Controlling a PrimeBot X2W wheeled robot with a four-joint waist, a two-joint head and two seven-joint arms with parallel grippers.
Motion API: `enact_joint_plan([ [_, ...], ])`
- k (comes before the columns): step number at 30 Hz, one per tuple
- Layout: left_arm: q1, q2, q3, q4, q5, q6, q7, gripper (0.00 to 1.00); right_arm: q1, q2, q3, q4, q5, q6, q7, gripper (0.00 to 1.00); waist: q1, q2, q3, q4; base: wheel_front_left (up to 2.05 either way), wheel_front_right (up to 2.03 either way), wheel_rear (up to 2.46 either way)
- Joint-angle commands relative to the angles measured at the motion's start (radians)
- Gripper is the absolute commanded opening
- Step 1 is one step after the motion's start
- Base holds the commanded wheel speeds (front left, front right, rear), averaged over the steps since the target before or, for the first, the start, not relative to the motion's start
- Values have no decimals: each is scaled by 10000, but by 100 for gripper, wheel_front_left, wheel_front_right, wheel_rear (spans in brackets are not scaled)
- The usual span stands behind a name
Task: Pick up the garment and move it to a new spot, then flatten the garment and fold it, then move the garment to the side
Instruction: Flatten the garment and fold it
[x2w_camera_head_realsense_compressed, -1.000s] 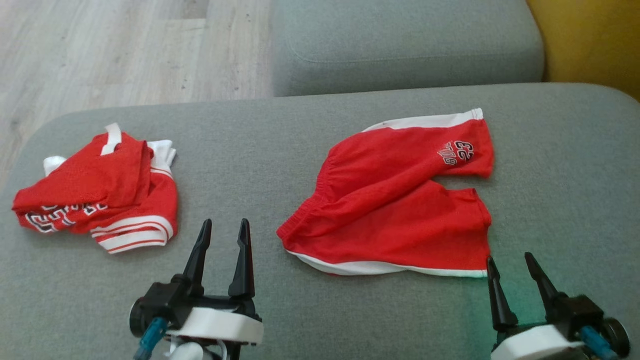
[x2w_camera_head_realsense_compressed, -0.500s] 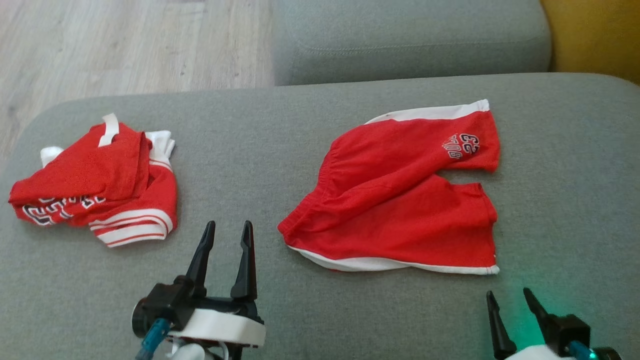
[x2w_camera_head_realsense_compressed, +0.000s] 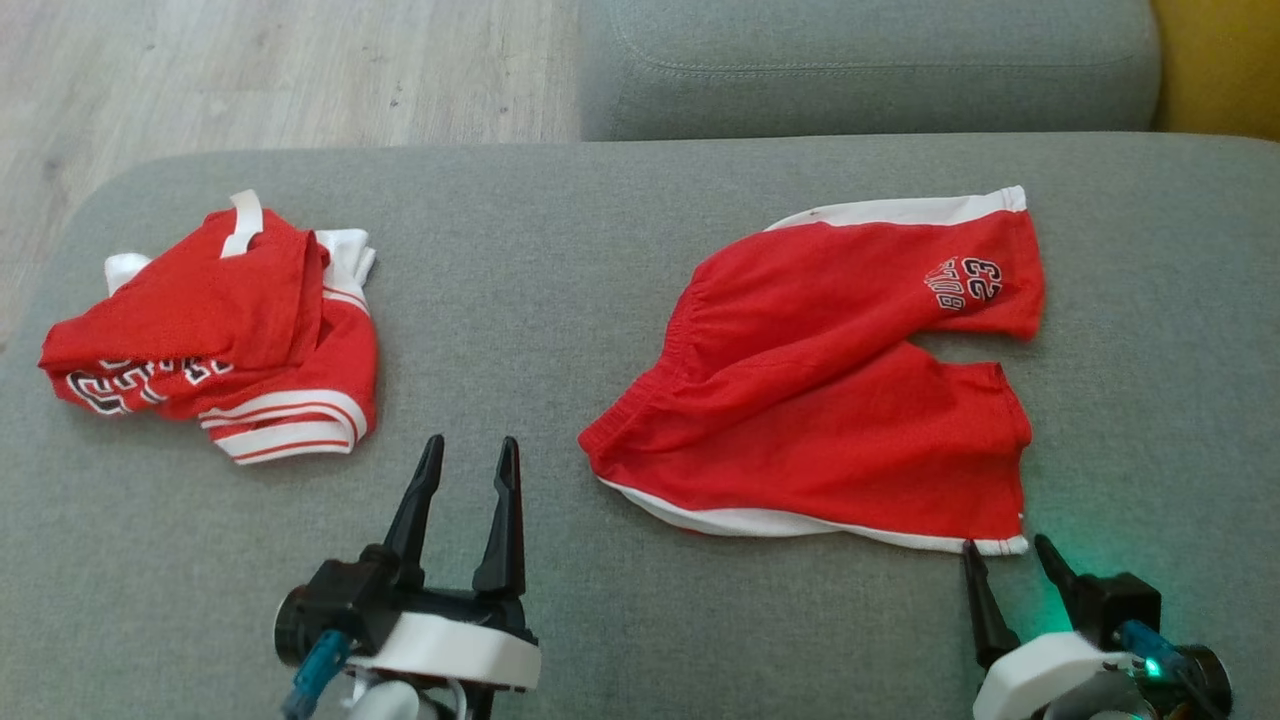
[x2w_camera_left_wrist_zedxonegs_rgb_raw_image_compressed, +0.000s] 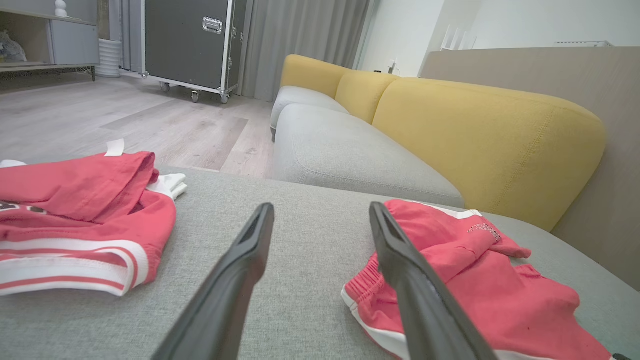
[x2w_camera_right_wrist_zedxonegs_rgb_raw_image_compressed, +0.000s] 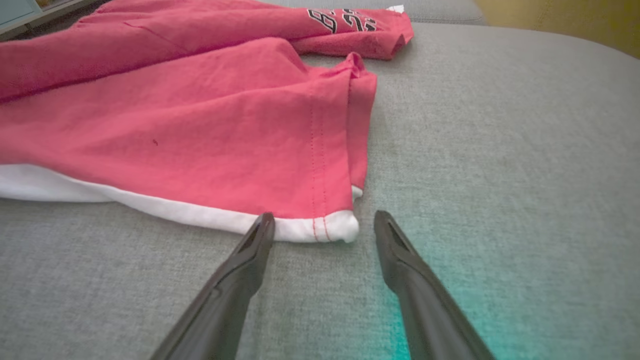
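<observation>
Right claw (x2w_camera_head_realsense_compressed: 1004, 543) returned to shorts (x2w_camera_head_realsense_compressed: 830, 400) hem corner, spread wide.

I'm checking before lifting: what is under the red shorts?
The shorts lie spread on the gray cushion, which shows on every side of them. Anything beneath the cloth itself is covered.

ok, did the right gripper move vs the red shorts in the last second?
Yes. Judged against the red shorts, the right gripper shifted toward the robot's left: its open jaws stood just right of the near hem corner, now they straddle it.
</observation>
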Motion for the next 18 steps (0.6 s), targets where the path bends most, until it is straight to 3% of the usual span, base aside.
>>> enact_joint_plan([
  [1, -507, -11, 284, -253, 94, -35, -95, 100, -380, -65, 174, -108, 21, -7, -169, 100, -1, 0, 11, 21, 0, 0, 0],
  [9, -559, -11, 289, -185, 114, 0, -95, 100, -677, -65, 181, 220, -66, -7, -199, 100, -1, 0, 16, 22, 0, 0, 0],
  [10, -557, -11, 296, -180, 122, 9, -95, 100, -688, -65, 279, 267, -75, -7, -200, 58, -1, 0, 12, 6, 0, 0, 0],
  [11, -555, -11, 302, -180, 136, 16, -95, 100, -711, -65, 369, 307, -132, -7, -201, 0, -1, 0, 9, -12, 0, 0, 0],
  [18, -510, -11, 375, -78, 297, 43, -95, 100, -881, -64, 39, 37, -471, -7, -203, 0, -1, 0, -101, -229, 0, 0, 0],
])
